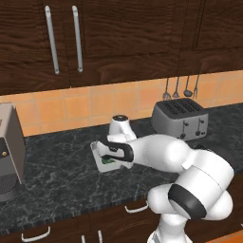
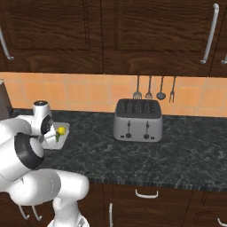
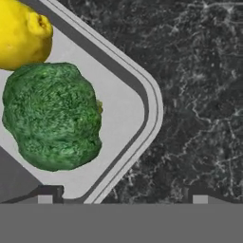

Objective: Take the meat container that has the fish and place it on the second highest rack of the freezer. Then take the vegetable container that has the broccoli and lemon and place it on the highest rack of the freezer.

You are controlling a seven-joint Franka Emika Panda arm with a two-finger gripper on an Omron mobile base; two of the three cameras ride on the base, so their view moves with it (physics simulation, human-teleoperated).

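The tray (image 3: 135, 102) with the broccoli (image 3: 52, 116) and the lemon (image 3: 21, 33) sits on the dark counter (image 1: 61, 175), left of the toaster (image 2: 137, 119). The pincer (image 3: 122, 199) hangs close over the tray's corner, spread, one tip over the tray and one over the counter

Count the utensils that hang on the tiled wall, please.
4. They hang in a row above the toaster: a slotted turner, a spatula, a ladle and a fork at the right end. None seems hidden.
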